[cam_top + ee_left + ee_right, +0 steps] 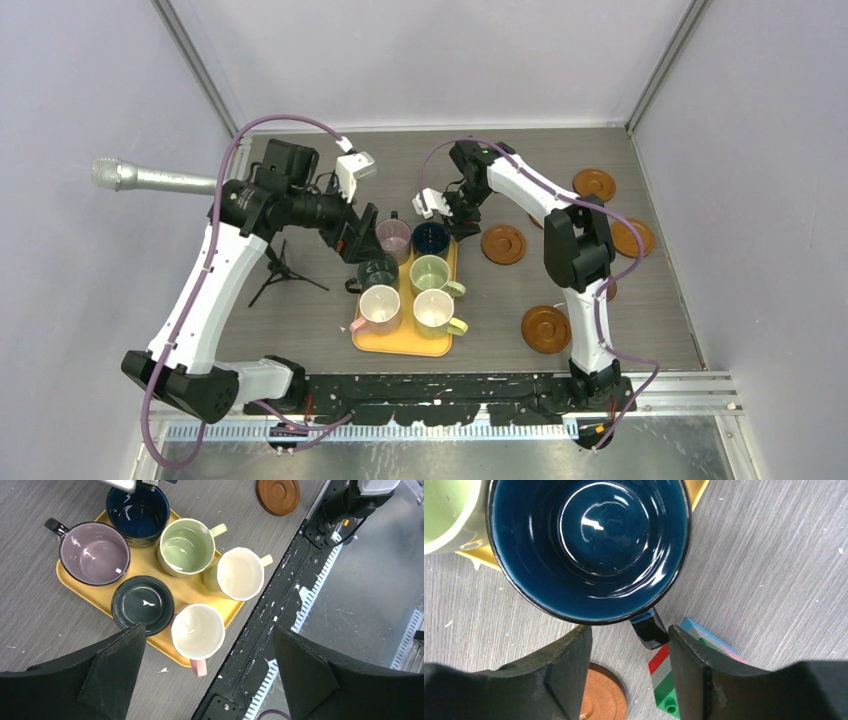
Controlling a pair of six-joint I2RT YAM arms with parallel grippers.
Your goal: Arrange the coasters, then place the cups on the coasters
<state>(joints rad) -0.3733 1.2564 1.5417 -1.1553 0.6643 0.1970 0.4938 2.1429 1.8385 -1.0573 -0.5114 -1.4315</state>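
Six cups stand on a yellow-orange tray: mauve, navy, light green, pale yellow, dark green and pink-cream. My right gripper is low at the navy cup, open, with the cup's handle between its fingers, close to the right one. My left gripper hangs wide open above the tray's far-left side, holding nothing. Brown coasters lie on the table right of the tray; another shows under the right gripper.
A multicoloured cube lies on the table beside the navy cup's handle, partly under the right finger. One more coaster sits behind the right arm. A microphone on a small tripod stands left of the tray.
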